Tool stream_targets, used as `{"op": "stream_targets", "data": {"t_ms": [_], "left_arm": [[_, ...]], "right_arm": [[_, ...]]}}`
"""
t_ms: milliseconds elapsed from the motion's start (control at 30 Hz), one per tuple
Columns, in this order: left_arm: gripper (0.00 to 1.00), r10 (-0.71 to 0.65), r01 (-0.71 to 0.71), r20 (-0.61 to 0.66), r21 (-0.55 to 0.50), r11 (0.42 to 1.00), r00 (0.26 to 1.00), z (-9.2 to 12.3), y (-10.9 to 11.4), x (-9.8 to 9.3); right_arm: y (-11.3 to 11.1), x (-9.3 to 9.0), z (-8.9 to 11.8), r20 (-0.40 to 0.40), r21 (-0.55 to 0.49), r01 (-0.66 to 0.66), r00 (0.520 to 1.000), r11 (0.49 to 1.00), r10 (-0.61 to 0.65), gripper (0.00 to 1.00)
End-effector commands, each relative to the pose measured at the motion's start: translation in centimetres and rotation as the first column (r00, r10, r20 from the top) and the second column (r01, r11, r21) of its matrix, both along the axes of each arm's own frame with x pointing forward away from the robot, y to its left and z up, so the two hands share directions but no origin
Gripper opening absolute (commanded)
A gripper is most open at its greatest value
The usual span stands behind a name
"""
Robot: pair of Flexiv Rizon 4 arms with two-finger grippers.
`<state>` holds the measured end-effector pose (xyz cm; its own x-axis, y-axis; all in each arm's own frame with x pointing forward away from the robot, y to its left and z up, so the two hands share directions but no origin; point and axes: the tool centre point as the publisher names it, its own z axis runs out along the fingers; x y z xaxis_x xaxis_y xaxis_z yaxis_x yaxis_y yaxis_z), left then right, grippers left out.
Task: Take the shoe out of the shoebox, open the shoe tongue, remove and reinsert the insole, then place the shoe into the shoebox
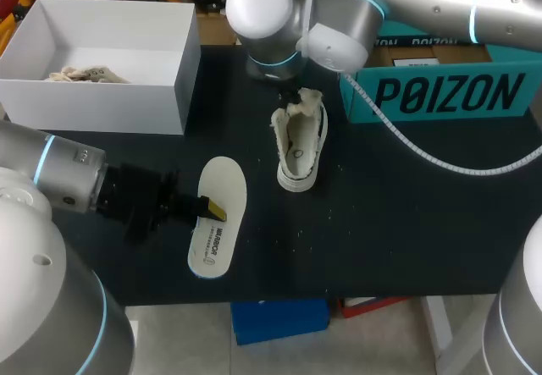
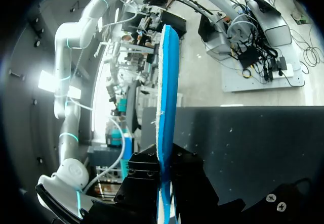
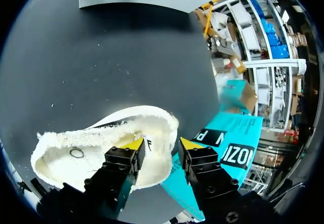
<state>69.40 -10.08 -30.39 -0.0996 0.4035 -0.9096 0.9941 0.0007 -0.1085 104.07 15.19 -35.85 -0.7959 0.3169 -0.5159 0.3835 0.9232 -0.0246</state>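
Insole (image 1: 225, 182): near left, clamped in left gripper (image 1: 212, 210). Shoe (image 1: 298, 151): centre-far, right gripper (image 3: 161, 150) spread astride its collar. Risk: the ungripped shoe tips or slides during reinsertion.

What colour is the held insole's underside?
Bright blue; the flat cream-topped insole shows it best in the left wrist view.

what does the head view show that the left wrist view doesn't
Only the head view: the shoe upright on the black table, the white shoebox, the teal box, and the cream top face of the insole. Only the left wrist view: the insole edge-on, a thin strip with a blue edge. Both: the insole clamped in the left tool, and the table.
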Motion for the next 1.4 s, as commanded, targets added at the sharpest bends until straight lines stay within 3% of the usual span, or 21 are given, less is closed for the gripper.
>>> {"op": "stream_targets", "data": {"t_ms": [33,300,633,900,1167,1400], "left_arm": [[0.0,-0.001,0.001,0.0,0.005,1.0,1.0,0.1,-0.1,0.0],[0.0,-0.001,0.001,0.0,0.005,1.0,1.0,0.1,-0.1,0.0],[0.0,-0.001,0.001,0.0,0.005,1.0,1.0,0.1,-0.1,0.0],[0.0,-0.001,0.001,0.0,0.005,1.0,1.0,0.1,-0.1,0.0],[0.0,-0.001,0.001,0.0,0.005,1.0,1.0,0.1,-0.1,0.0],[0.0,-0.001,0.001,0.0,0.005,1.0,1.0,0.1,-0.1,0.0]], "right_arm": [[-1.0,-2.1,2.9,0.039,0.019,0.005,0.999,1.0,-0.006,1.0],[-1.5,-3.7,7.1,0.075,0.099,0.056,0.995,0.994,-0.063,1.0],[-1.1,-8.0,10.4,0.047,0.275,0.122,0.989,0.954,-0.14,1.0],[-1.7,-12.8,11.6,-0.004,0.372,0.221,0.972,0.901,-0.236,1.0],[-1.8,-18.4,12.4,-0.004,0.429,0.228,0.968,0.874,-0.251,1.0],[-2.7,-21.2,12.7,-0.044,0.461,0.195,0.979,0.866,-0.197,1.0]]}}
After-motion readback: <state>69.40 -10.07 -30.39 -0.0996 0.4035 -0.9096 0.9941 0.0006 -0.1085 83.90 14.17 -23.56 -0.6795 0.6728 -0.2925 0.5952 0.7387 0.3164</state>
